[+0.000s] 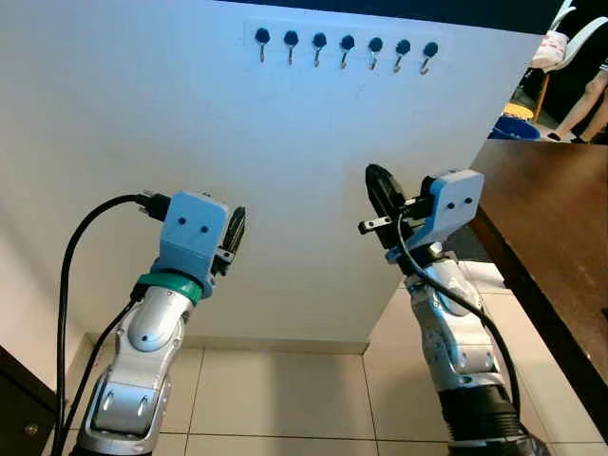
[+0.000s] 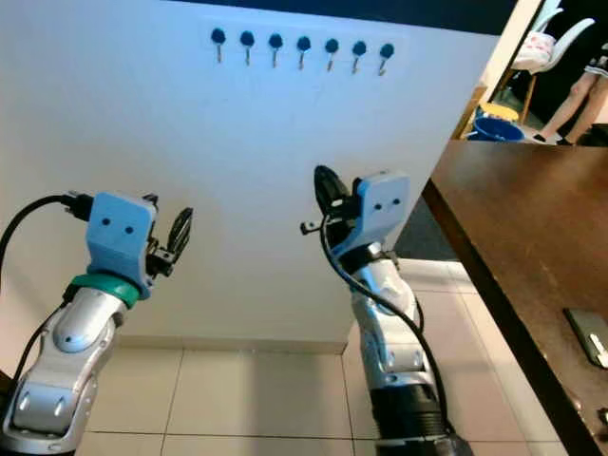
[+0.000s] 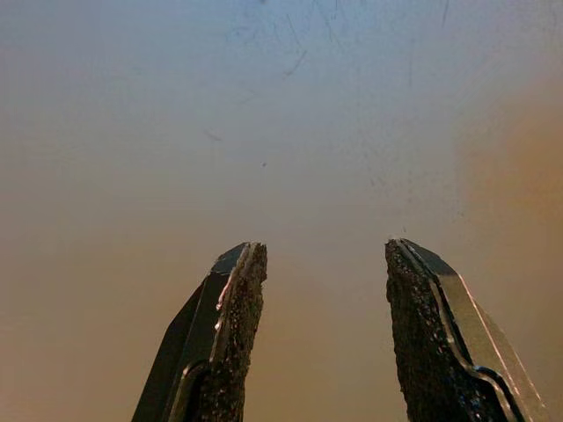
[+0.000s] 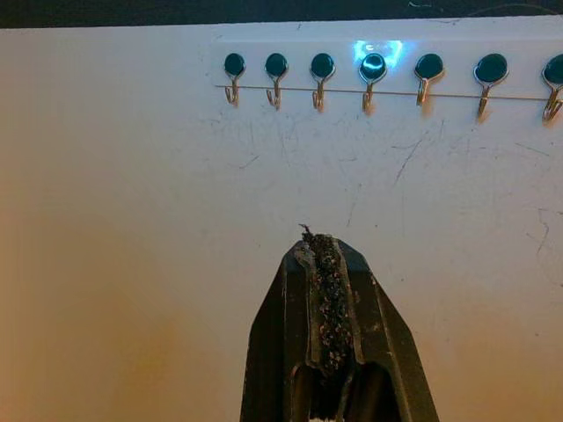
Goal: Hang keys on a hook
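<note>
A row of several small metal hooks (image 1: 347, 46) with dark round heads is fixed high on a white wall panel (image 1: 190, 123). My right gripper (image 1: 378, 185) is raised in front of the panel, well below the hooks, and its fingers are shut with nothing visible between them. The right wrist view looks up past the closed fingertips (image 4: 321, 242) at the hooks (image 4: 369, 75). My left gripper (image 1: 236, 228) is held up lower on the left, close to the panel. Its two fingers (image 3: 237, 290) stand apart and hold nothing.
A dark wooden table (image 1: 551, 218) runs along the right, with a flat dark object (image 2: 589, 334) lying on it. Pale tiled floor (image 1: 285, 389) lies below. Beyond the table are a blue basin (image 1: 518, 128) and a person's legs (image 1: 584, 104).
</note>
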Controlling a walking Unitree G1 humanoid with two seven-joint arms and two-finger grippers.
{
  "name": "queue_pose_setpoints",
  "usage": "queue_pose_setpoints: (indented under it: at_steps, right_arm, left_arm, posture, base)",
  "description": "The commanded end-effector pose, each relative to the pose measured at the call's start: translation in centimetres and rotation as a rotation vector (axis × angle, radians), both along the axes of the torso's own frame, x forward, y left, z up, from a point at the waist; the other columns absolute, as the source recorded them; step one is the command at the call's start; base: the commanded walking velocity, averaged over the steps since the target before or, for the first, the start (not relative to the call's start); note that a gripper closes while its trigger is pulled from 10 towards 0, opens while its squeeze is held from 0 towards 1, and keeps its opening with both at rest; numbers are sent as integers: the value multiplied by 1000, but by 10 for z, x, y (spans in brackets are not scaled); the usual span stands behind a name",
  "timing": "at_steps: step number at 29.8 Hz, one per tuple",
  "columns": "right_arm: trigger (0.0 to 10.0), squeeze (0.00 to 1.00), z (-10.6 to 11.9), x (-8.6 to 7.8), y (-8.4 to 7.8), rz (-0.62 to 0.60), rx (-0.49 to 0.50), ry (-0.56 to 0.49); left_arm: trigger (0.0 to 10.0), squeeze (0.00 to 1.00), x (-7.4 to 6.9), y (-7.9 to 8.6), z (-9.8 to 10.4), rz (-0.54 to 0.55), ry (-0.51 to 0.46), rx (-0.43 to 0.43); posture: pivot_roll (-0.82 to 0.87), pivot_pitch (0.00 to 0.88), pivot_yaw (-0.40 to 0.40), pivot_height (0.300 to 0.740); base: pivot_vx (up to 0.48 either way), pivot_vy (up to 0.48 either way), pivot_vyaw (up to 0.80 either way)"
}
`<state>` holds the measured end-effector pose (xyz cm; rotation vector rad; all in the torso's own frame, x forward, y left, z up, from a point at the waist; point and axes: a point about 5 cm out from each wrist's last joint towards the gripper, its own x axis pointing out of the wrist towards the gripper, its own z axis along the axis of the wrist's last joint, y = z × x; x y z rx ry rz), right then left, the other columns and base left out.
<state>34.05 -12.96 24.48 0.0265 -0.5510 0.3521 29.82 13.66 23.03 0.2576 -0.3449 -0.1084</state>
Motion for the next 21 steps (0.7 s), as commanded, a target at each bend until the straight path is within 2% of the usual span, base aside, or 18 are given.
queue_pose_setpoints:
  at_steps: [1, 8, 21]
  right_arm:
    - [10000, 0, -3, 0, 1, -3, -5, 8]
    - [10000, 0, -3, 1, 0, -9, -1, 9]
    - [10000, 0, -4, 3, -1, -12, -4, 15]
  left_arm:
    - [10000, 0, 1, -1, -2, -4, 9, 3]
    - [10000, 0, 1, -2, -2, -10, 10, 0]
    - [10000, 0, 0, -2, -1, -17, 5, -11]
  posture:
    - [73, 57, 24, 740]
    - [74, 55, 24, 740]
    - [76, 56, 21, 740]
  base:
    - [0, 0, 0]
    - [0, 0, 0]
    - [-455, 0, 0]
